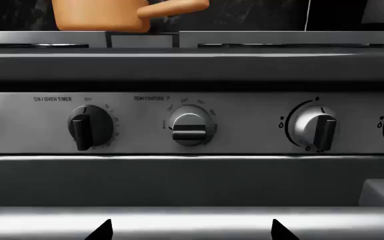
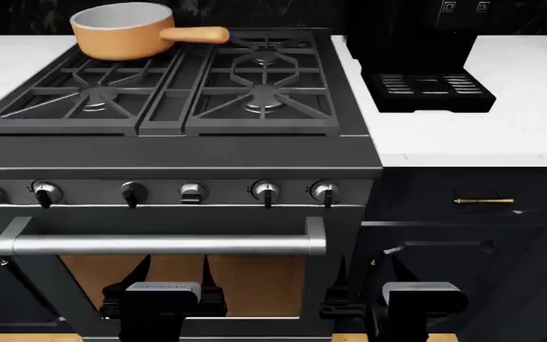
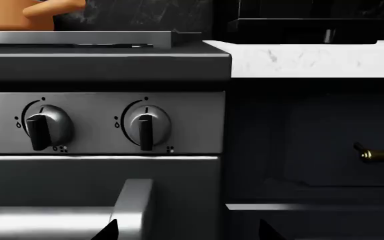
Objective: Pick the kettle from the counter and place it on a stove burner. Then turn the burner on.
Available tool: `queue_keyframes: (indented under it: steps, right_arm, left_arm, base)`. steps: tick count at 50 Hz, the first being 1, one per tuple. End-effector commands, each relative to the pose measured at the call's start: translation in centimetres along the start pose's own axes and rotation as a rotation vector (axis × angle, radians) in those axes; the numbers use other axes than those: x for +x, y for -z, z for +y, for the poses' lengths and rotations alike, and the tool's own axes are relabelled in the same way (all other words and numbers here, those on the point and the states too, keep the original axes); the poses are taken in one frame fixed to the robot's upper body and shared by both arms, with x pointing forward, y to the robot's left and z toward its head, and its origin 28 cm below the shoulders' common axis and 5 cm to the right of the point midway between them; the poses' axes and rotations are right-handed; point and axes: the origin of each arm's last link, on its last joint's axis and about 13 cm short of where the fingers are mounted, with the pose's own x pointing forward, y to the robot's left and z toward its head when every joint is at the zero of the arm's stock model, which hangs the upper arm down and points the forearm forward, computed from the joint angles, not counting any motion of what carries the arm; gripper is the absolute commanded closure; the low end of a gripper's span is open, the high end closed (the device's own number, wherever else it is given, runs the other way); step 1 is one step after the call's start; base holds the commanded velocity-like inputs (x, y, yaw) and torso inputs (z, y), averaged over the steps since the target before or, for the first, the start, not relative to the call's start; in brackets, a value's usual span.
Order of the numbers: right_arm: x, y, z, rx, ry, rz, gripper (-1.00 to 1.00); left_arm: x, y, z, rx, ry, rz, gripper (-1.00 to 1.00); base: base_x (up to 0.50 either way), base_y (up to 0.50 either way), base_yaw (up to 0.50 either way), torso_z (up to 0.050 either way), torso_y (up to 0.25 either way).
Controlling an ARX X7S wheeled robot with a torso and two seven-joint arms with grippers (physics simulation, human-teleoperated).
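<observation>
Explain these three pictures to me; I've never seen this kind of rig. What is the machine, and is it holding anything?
It is a simulated two-armed robot facing a stove. The head view looks down from its head. Each wrist view looks out from one arm, close on the knobs. The left gripper and right gripper hang low before the oven, fingers apart, holding nothing. A saucepan sits on the back left grate; a black machine stands on the counter. No kettle shows.
</observation>
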Motion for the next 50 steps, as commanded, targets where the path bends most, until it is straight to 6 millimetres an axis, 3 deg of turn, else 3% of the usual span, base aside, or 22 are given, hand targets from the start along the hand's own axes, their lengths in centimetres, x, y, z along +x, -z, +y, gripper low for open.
queue_keyframes:
  steps: [1,12,50]
  right_arm:
    - [0.01,0.07,-0.04,0.008,0.007,0.007,-1.00]
    - [0.07,0.03,-0.03,0.012,0.011,-0.001,-1.00]
    - [0.14,0.05,-0.03,0.015,0.017,-0.002,-1.00]
  left_arm:
    - [-0.01,0.04,0.00,-0.002,0.003,0.001,-1.00]
    - [0.03,0.09,0.02,-0.002,-0.002,0.001,-1.00]
    - [0.09,0.20,0.03,0.001,-0.004,0.005,-1.00]
  base:
    - [0.00,0.00,0.00,0.000,0.000]
    - [0.00,0.00,0.00,0.000,0.000]
    - [0.00,0.50,0.00,0.000,0.000]
